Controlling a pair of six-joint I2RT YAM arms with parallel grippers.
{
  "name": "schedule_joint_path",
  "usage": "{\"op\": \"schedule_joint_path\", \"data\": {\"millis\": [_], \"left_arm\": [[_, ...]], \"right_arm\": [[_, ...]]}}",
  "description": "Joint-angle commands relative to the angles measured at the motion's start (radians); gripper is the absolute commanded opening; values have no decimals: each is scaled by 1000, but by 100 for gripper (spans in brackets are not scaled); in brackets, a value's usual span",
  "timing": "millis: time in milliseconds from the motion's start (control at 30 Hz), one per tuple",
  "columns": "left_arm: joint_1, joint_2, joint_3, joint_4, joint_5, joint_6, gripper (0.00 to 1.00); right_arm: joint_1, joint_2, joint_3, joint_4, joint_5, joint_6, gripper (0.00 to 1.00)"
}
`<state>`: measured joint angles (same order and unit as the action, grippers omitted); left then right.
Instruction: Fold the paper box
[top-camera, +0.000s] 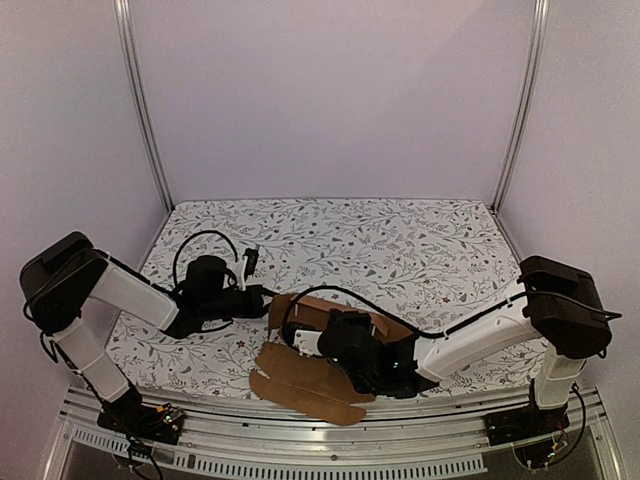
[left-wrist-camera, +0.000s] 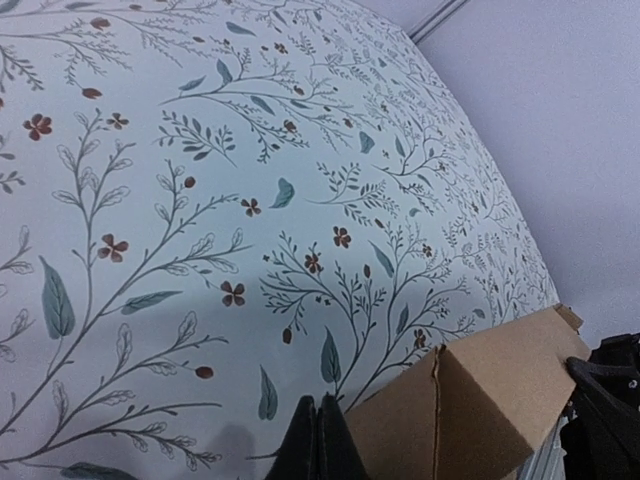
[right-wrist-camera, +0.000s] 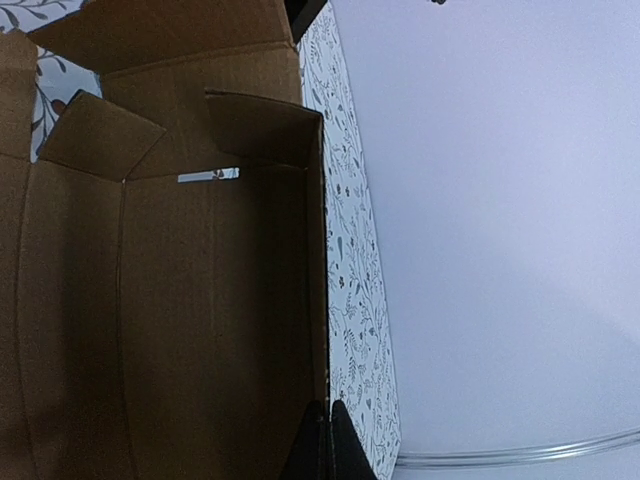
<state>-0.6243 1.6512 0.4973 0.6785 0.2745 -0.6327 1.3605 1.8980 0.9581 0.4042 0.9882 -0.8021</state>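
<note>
The paper box (top-camera: 305, 385) is a brown cardboard piece, partly raised, near the table's front edge between the two arms. Its flaps lie spread toward the front. My left gripper (top-camera: 262, 296) is at the box's left end. In the left wrist view it (left-wrist-camera: 320, 428) is shut with nothing between its fingers, and a folded corner of the box (left-wrist-camera: 480, 400) lies just to its right. My right gripper (top-camera: 340, 338) reaches into the box from the right. In the right wrist view it (right-wrist-camera: 328, 428) is shut on the upright side wall of the box (right-wrist-camera: 200, 300).
A floral tablecloth (top-camera: 400, 240) covers the table. Metal frame posts (top-camera: 140, 100) stand at the back corners and white walls enclose the space. An aluminium rail (top-camera: 330, 440) runs along the front edge. Black cables (top-camera: 205, 240) loop above both arms.
</note>
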Motion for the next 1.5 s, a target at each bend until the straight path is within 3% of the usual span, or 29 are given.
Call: {"op": "schedule_joint_path", "data": {"millis": [0,1000,1467], "left_arm": [[8,-9,-48,97,90,-20,0],[-223,-135,-215,166,-79,-4,2],[-296,-293,-255,15,-193,38,8]], "right_arm": [[3,2,1,19,16,-16,0],[66,3,-34,-8,30,21,0],[114,48,-41,-10,93,-18,0]]}}
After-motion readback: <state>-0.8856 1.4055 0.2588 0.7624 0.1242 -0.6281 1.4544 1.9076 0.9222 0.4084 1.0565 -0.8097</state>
